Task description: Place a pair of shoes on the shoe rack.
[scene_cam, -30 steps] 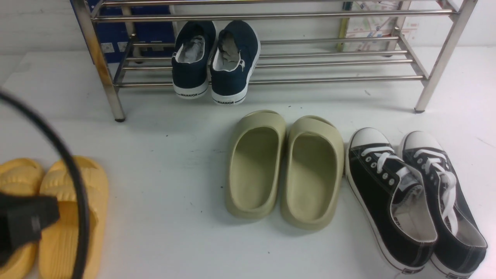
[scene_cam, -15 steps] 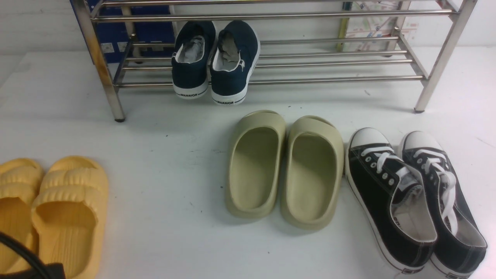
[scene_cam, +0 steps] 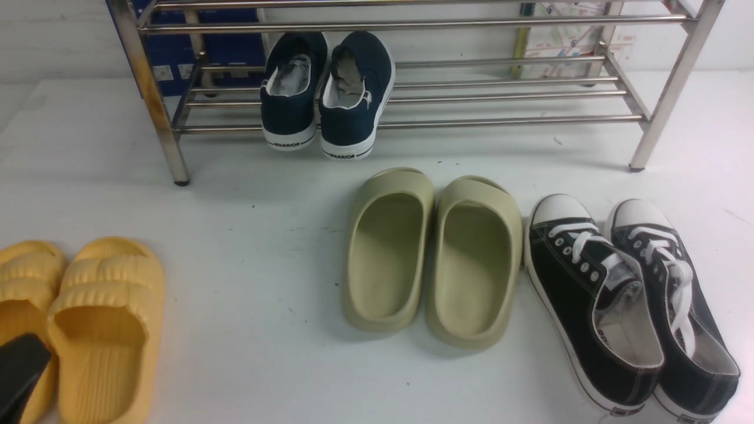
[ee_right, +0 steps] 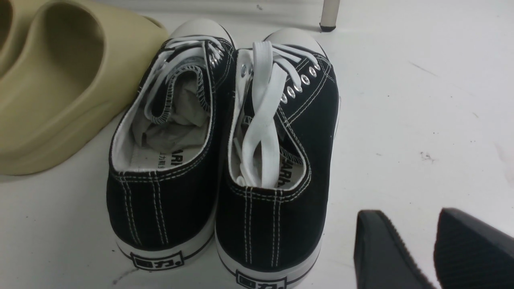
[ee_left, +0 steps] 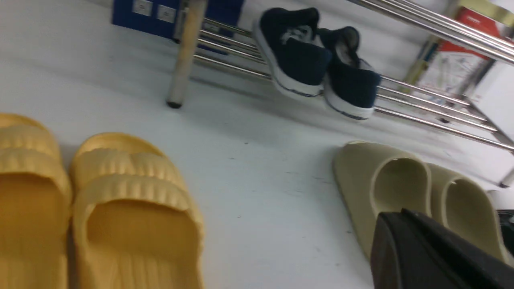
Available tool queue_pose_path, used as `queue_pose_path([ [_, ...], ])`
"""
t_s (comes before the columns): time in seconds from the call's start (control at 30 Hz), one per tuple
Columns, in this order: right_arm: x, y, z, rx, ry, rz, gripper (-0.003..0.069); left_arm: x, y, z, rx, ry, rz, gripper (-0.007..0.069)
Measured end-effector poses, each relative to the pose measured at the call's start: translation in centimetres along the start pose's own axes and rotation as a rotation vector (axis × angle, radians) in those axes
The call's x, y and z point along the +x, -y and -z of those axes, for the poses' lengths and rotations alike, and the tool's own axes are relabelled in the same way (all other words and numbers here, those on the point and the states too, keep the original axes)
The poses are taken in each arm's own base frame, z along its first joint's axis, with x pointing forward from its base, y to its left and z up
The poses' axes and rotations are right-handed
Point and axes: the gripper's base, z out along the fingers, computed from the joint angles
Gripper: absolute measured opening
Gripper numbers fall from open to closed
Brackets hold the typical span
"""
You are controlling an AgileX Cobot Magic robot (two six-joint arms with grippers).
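My 2 navy shoes (scene_cam: pixel 327 94) sit side by side on the low shelf of the rack (scene_cam: pixel 500 121), toward its left end, toes pointing back between the bars and heels hanging a little over the front bar toward me; their long axes run front to back, the right one turned slightly. From my left gripper (scene_cam: pixel 20 368), low at the left edge of the front view and just over the yellow slippers (scene_cam: pixel 100 324), the pair lies forward and to the right, well apart. That gripper is clenched on nothing. My right gripper (ee_right: pixel 435 251) shows only in its wrist view, its 2 pads parted with a narrow gap and nothing between them, hovering just behind the heels of the black sneakers (ee_right: pixel 217 152) and across them from the green slippers (scene_cam: pixel 433 259). The left arm is the nearer one to the pair, though I judge the placing done and no reach is called for. Compared with a second ago, the shoes and everything else on the floor have not moved, while my left arm and its looping cable have dropped almost out of the front view, leaving the yellow slippers uncovered.
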Motion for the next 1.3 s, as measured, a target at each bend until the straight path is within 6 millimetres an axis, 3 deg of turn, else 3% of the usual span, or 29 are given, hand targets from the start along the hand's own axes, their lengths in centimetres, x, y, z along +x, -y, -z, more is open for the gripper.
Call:
queue_pose_path([
  [0.17, 0.0, 0.0, 0.0, 0.000, 0.000, 0.000, 0.0246, 5.2, -2.4, -1.0, -0.073, -0.101, -0.004, -0.0013],
  [0.27, 0.0, 0.0, 0.0, 0.000, 0.000, 0.001, 0.0246, 6.3, -2.8, -1.1, -0.096, -0.156, -0.004, -0.0013],
  [1.3, 0.0, 0.0, 0.0, 0.000, 0.000, 0.001, 0.0243, 6.4, -2.9, -1.1, -0.098, -0.160, -0.003, -0.0013],
])
